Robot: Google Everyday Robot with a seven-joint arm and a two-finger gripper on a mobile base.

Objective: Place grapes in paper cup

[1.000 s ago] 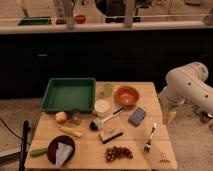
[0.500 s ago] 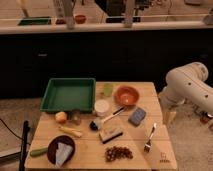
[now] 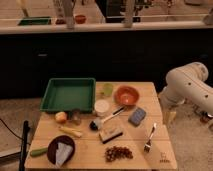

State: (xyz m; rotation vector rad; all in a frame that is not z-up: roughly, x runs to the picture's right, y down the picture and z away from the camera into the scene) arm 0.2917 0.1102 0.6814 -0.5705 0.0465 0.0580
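Observation:
The grapes (image 3: 119, 152), a flat cluster of small dark reddish-brown berries, lie near the front edge of the wooden table (image 3: 165, 150). The white paper cup (image 3: 102, 107) stands upright near the table's middle, right of the green tray. My white arm (image 3: 187, 90) is beside the table's right edge. My gripper (image 3: 170, 118) hangs down off that edge, far from both the grapes and the cup.
A green tray (image 3: 68, 94) is at the back left and an orange bowl (image 3: 126, 95) behind the cup. An apple (image 3: 61, 117), a brush (image 3: 105, 120), a blue sponge (image 3: 137, 116), a fork (image 3: 149, 139) and a dark bowl (image 3: 61, 150) also lie on the table.

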